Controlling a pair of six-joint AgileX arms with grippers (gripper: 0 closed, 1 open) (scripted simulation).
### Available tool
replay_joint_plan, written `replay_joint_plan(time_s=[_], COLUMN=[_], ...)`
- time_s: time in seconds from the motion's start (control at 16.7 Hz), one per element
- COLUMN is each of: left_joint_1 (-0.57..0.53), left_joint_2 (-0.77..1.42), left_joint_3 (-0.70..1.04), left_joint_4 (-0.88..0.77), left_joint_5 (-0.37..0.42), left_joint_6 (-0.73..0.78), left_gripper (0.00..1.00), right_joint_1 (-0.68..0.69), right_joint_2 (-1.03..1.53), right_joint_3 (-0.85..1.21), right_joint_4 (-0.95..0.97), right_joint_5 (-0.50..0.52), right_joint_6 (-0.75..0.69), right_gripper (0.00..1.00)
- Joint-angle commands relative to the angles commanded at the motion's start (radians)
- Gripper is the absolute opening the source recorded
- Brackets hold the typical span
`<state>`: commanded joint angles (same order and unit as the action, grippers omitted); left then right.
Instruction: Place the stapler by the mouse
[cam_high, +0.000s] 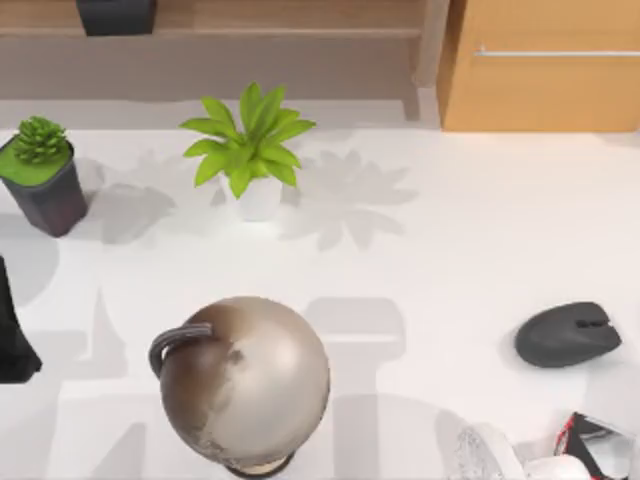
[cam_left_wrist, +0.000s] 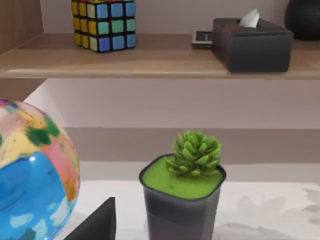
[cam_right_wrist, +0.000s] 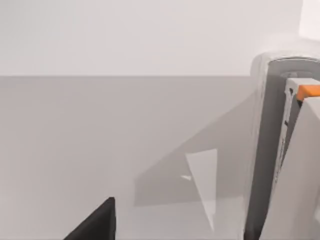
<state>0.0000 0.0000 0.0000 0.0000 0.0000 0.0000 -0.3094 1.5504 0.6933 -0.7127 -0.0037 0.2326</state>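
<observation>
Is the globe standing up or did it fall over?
Standing up. In the top view the globe sits round over its dark base, which peeks out underneath on the white table.

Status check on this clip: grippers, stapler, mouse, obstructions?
Left arm parked at table's left edge. Stapler at near-right edge, right gripper's state unclear. Mouse just beyond it, nothing between. Globe well left.

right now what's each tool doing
Left tool: parked at the table's left edge, cannot be told.
Right tool: near the stapler, cannot be told.
</observation>
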Motion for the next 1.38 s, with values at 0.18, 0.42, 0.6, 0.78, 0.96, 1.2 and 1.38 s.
replay_joint_plan(time_s=[0.18,0.42,0.6,0.78,0.96,1.2,1.38], left_joint_1=[0.000,0.000,0.000,0.000,0.000,0.000,0.000], left_joint_2=[0.000,0.000,0.000,0.000,0.000,0.000,0.000], left_joint_3=[0.000,0.000,0.000,0.000,0.000,0.000,0.000], left_joint_4=[0.000,0.000,0.000,0.000,0.000,0.000,0.000], left_joint_5=[0.000,0.000,0.000,0.000,0.000,0.000,0.000], left_joint_6=[0.000,0.000,0.000,0.000,0.000,0.000,0.000], left_gripper=[1.00,1.00,1.00,1.00,1.00,1.00,1.00], right_joint_1=[0.000,0.000,0.000,0.000,0.000,0.000,0.000], right_joint_2=[0.000,0.000,0.000,0.000,0.000,0.000,-0.001], right_joint_3=[0.000,0.000,0.000,0.000,0.000,0.000,0.000], right_joint_4=[0.000,0.000,0.000,0.000,0.000,0.000,0.000], right_joint_5=[0.000,0.000,0.000,0.000,0.000,0.000,0.000], right_joint_6=[0.000,0.000,0.000,0.000,0.000,0.000,0.000], right_gripper=[0.85,0.55,0.32,0.10,0.00,0.00,0.00])
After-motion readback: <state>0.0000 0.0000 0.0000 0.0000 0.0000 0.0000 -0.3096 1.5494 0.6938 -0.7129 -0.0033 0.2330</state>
